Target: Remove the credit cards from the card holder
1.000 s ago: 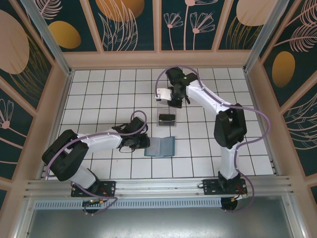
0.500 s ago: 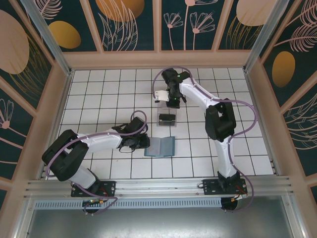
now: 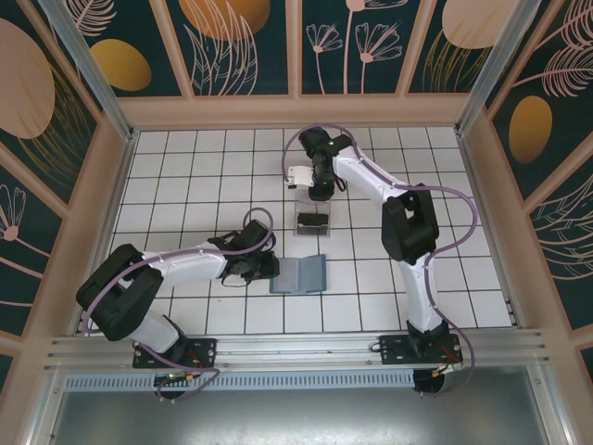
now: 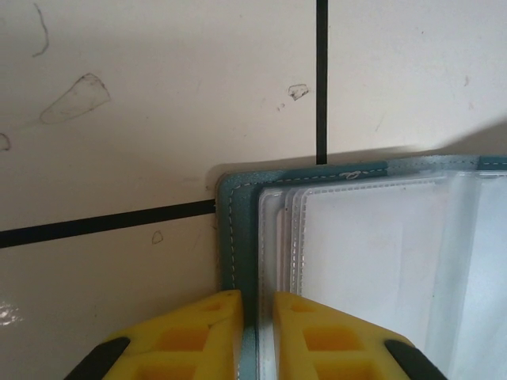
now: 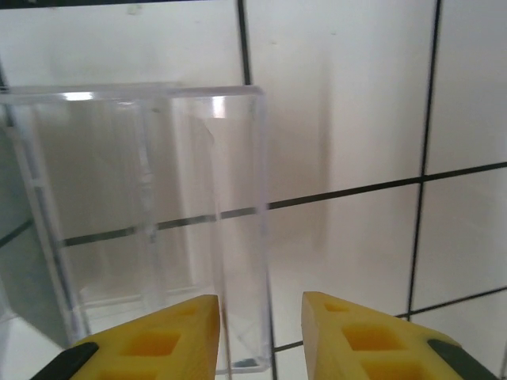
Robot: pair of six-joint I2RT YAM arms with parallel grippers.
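The teal card holder lies open on the tiles, its clear inner sleeves facing up. My left gripper is part open over the holder's left teal edge. A dark credit card stands in the clear plastic stand behind the holder. My right gripper hangs open just over the stand, its yellow fingers astride the stand's right-hand wall, holding nothing. The pale credit card is hidden or out of view.
Wooden walls ring the white tiled table. The right arm's elbow rises to the right of the stand. Bare tiles lie to the left and right of the holder.
The right gripper has swung a little left and toward the back above the clear stand, and its elbow has folded in. The left gripper and the card holder have stayed put.
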